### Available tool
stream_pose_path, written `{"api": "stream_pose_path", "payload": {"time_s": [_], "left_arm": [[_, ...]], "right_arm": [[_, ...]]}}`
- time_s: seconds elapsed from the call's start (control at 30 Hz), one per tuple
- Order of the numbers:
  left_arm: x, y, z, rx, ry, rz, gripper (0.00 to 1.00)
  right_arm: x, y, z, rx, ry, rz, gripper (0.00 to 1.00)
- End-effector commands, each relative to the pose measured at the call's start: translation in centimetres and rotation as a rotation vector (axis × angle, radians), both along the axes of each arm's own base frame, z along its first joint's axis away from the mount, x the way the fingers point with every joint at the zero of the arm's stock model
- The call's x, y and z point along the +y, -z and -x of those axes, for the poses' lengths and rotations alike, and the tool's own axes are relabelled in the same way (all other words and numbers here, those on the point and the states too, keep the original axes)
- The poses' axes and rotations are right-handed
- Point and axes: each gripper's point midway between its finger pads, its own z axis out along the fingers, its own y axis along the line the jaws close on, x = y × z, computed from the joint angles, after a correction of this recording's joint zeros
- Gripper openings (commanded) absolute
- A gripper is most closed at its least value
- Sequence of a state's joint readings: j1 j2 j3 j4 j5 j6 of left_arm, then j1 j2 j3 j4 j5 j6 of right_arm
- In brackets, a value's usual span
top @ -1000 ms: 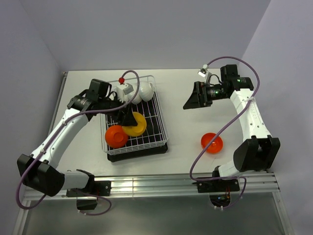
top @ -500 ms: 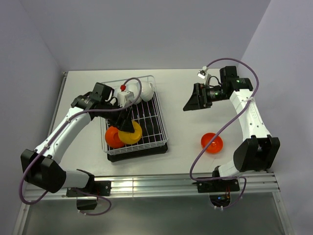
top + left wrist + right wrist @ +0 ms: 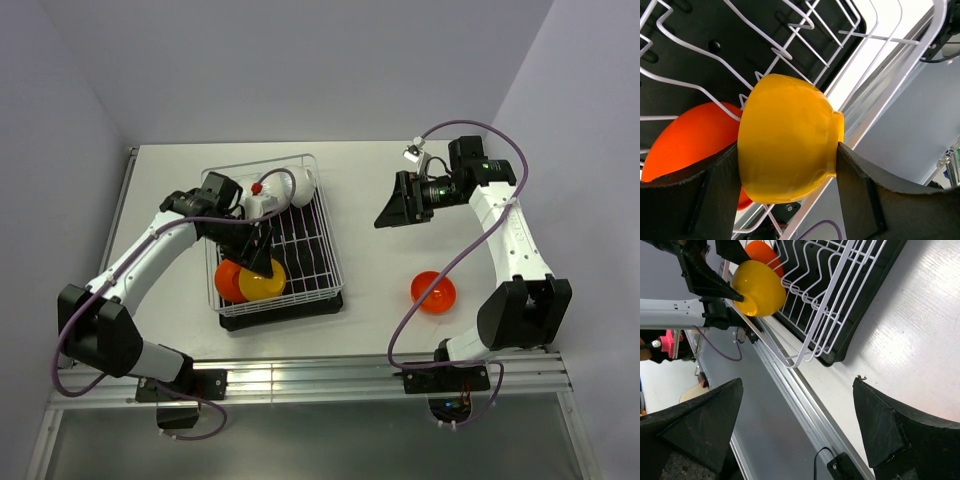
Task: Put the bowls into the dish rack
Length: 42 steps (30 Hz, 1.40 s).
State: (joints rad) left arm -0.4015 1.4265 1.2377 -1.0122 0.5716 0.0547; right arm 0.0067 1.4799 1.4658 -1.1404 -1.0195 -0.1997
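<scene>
The yellow-orange bowl (image 3: 785, 135) is being clamped across its sides by the left gripper (image 3: 261, 262), the fingers (image 3: 715, 195) being pressed against its glossy wall. It is being held tilted above the 6 o'clock end of the dish rack (image 3: 331, 240), close to the near rim. At its 9 o'clock a red-orange bowl (image 3: 228, 280) is being propped among the prongs; whether the two are touching cannot be told. White bowls (image 3: 297, 185) are being seen at the rack's 12 o'clock end. The right gripper (image 3: 797, 385) is being held spread and empty above the table (image 3: 380, 170). It is well apart from a second red-orange bowl (image 3: 433, 291), at that bowl's 11 o'clock. That bowl is lying outside the rack, at the table's 4 o'clock.

Several failures are being risked here, as a matter of judgement:

- **Slipping:** the hold is being taken on a smooth, curved wall, so the bowl could be squeezed out of the fingers and dropped.
- **Tipping out:** the bowl is being held so near the 6 o'clock rim that a release there could leave it on the wire edge, to be tipped out toward the table's near edge.
- **Knocking the neighbour:** any drift toward 9 o'clock could cause the racked red-orange bowl to be knocked off its prongs.
- **Catching a prong:** a prong could be caught under the tilted rim, so that the bowl is being left lying across the wires, not seated between them.
</scene>
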Motion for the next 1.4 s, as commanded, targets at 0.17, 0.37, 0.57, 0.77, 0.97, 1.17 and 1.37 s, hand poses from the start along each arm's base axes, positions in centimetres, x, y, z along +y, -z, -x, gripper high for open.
{"api": "stream_pose_path", "payload": {"time_s": [0.17,0.37,0.57,0.77,0.97,1.17,1.37], "left_arm": [[-1.4,0.3,0.1,0.015,0.01,-0.018,0.07],[-1.3,1.9,0.1,0.033,0.019,-0.089,0.15],[-1.1,2.4,0.0,0.035,0.014,-0.117,0.35],[-0.9,1.5,-0.8,-0.001,0.001,-0.128,0.55],[-0.5,1.2,-1.2,-0.028,-0.012,-0.148,0.66],[-0.4,0.6,-1.8,-0.065,-0.024,-0.156,0.93],[-0.3,0.1,-2.1,-0.088,-0.03,-0.158,0.95]], "right_arm": [[0.2,-0.3,0.1,0.003,-0.019,-0.015,0.98],[0.1,-0.1,0.1,0.001,-0.022,-0.007,0.98],[0.1,0.0,0.2,0.003,-0.022,-0.004,0.98],[0.0,-0.1,0.2,0.002,-0.021,0.001,0.98],[0.0,-0.2,0.2,0.0,-0.022,-0.001,0.98],[0.0,-0.3,0.3,-0.006,-0.021,0.003,0.98],[0.0,-0.3,0.4,-0.01,-0.022,0.005,0.98]]}}
